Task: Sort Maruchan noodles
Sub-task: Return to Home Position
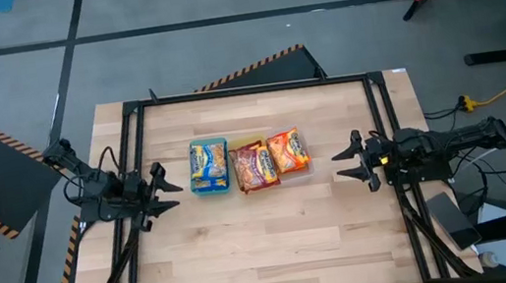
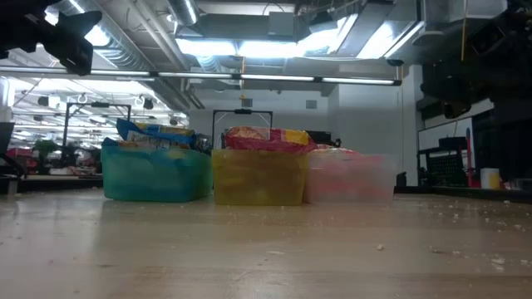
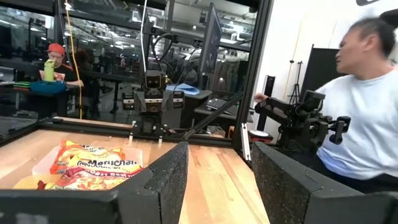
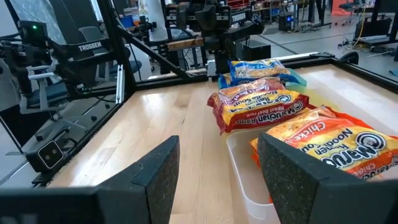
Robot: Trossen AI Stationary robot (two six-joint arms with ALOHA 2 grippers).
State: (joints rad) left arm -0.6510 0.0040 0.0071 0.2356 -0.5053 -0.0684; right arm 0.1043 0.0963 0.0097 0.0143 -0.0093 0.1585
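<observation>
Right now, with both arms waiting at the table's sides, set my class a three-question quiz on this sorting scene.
1. True or false: the red packets lie in the yellow bin.
2. Which bin stands nearest the right gripper? A) green B) yellow C) the clear bin
3. Fill in: the left gripper and the right gripper are both empty and ____.
Key: 1 true; 2 C; 3 open.
</observation>
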